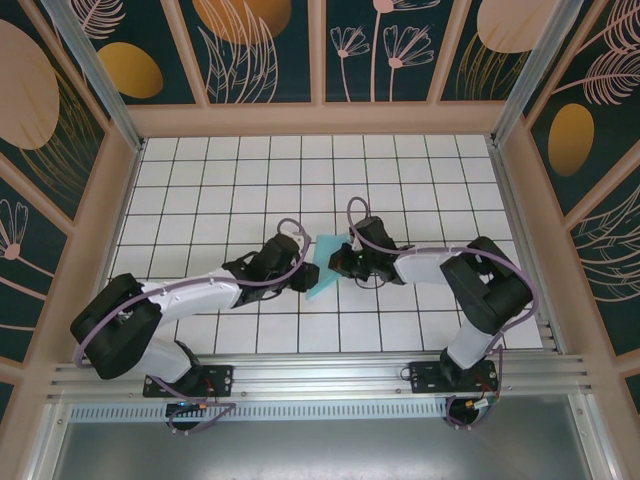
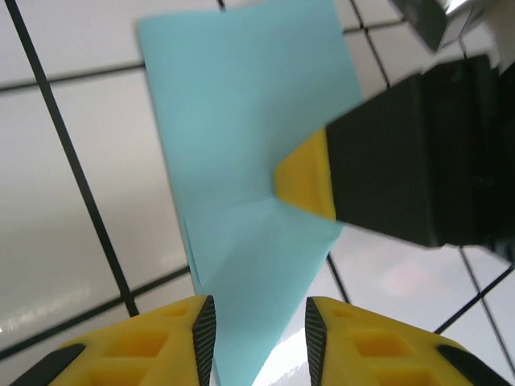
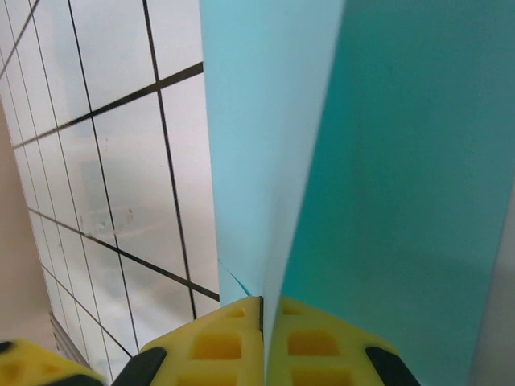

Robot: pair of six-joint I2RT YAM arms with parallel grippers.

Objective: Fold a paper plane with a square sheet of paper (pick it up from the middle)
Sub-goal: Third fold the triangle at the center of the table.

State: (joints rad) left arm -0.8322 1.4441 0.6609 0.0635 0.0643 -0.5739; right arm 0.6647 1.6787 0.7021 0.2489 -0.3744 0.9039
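The two arms meet over the middle of the tiled table [image 1: 200, 180], and the sheet of paper [image 2: 241, 121] is between them. It appears to stand up from the tiles rather than lie flat, and a crease runs through it, so it is a folded shape and no plain square. The right gripper [image 3: 263, 307] has its jaws pressed together on the paper's edge. In its own wrist view the two yellow pads meet, and the thin fold rises straight out from between them, one face pale and the other in shade. From the left wrist view, one yellow fingertip [image 2: 304, 181] of that gripper bites the sheet right where the crease lines meet, probably to pin the fold so it cannot spring back. The left gripper [image 2: 260, 314] has its jaws apart, with the lower part of the paper passing through the gap unsqueezed — so the hold appears to rest with the right side alone. I judge this a point partway through the folding — the paper already tapers to a point at its lower end.
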